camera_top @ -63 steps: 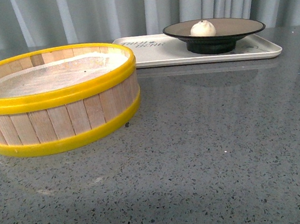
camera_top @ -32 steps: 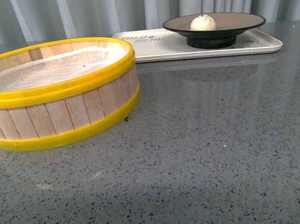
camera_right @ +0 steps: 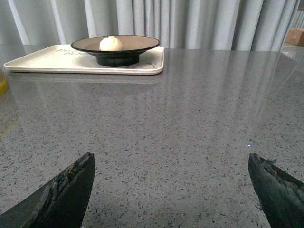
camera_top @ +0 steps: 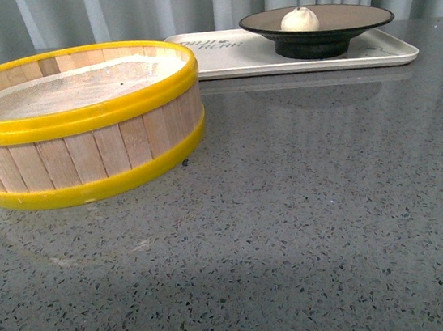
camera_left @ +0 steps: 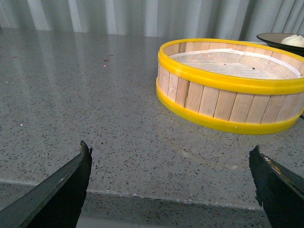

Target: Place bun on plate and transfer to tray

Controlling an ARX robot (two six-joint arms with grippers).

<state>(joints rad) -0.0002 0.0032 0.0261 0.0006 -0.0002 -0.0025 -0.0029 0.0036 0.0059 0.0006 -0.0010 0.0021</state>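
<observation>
Front view: we see neither arm; a grey speckled stone countertop (camera_top: pixel 311 227) fills the near ground and mirrors faintly what stands on it.
Backdrop: pale grey pleated curtain (camera_top: pixel 184 3) hangs right behind the far edge of the counter.
Bun: the bun (camera_top: pixel 299 20) sits on the plate (camera_top: pixel 353 19), a little left of its centre.
Plate: stands on the right part of the tray (camera_top: pixel 232 56), which lies at the back right.
Steamer basket: yellow-rimmed wooden basket (camera_top: pixel 77 123) at front left, lined with white paper, just beside the tray's left end.
Left gripper (camera_left: pixel 173 183): we note the tips spread wide over bare counter, holding nothing.
Right gripper (camera_right: pixel 173 187): likewise wide apart and empty, well short of the tray.
Room: a cardboard box (camera_right: pixel 295 36) shows at the far edge of the right wrist view.
</observation>
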